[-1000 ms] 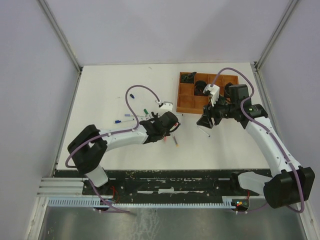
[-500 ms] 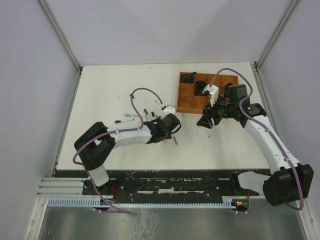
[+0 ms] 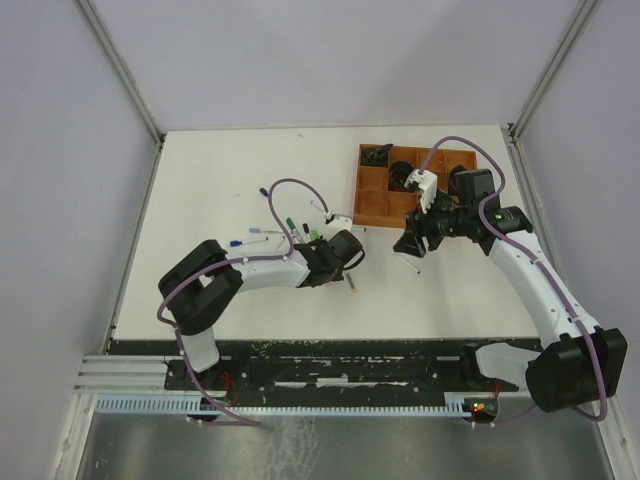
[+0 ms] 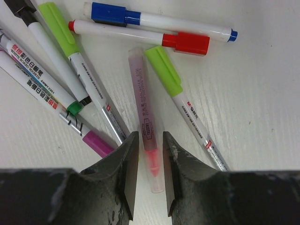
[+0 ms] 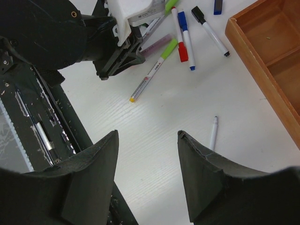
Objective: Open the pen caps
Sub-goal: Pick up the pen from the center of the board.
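two arms (image 3: 262, 272). one brown tray (image 3: 372, 207). the left wrist view shows eight pens (image 4: 197, 124): seven markers and one pink highlighter (image 4: 143, 101). of the markers, two have lime caps (image 4: 163, 70), one a blue cap (image 4: 115, 13), one a red cap (image 4: 190, 43), one a black cap (image 4: 18, 5); two show only a coloured end, one green, one magenta. the right wrist view adds one lone white pen (image 5: 213, 132), one more black-capped marker and a dark blue pen end. further pens in the top view are too small to count.
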You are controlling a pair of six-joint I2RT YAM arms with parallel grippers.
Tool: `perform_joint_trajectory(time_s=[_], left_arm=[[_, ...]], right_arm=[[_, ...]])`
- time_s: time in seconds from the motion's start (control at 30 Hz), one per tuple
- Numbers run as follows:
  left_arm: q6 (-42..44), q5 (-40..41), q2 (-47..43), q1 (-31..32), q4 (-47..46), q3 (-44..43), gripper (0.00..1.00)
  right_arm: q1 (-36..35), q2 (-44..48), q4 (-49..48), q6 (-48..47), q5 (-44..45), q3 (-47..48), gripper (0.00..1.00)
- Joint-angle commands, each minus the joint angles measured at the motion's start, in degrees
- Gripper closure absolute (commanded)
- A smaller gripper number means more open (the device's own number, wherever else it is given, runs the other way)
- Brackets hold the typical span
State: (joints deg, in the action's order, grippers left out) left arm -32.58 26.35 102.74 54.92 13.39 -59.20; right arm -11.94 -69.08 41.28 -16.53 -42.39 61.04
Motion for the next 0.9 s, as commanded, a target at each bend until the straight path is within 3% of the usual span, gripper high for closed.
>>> perform_joint_trajectory(time_s=[0.0, 0.3, 0.57, 0.87], left_arm=[[-1.6, -0.8, 0.9, -0.2, -1.0, -1.8, 0.66], [-3.1, -2.0, 1.6, -0.2, -0.8, 0.0, 0.68], [-2.5, -1.6, -1.4, -0.2, -0.3, -0.1, 0.97], [-0.3, -2.2, -13.5, -0.2, -1.7, 1.7, 0.97]], right_arm=[[0.1, 0.5, -0.3, -0.6, -0.7, 1.4, 0.38], [0.1, 0.8, -0.3, -0.7, -0.9, 1.4, 0.38], [0.1, 0.6, -0.3, -0.7, -1.1, 1.3, 0.38], [0.1, 0.2, -0.2, -0.9, -1.5, 1.2, 0.38]])
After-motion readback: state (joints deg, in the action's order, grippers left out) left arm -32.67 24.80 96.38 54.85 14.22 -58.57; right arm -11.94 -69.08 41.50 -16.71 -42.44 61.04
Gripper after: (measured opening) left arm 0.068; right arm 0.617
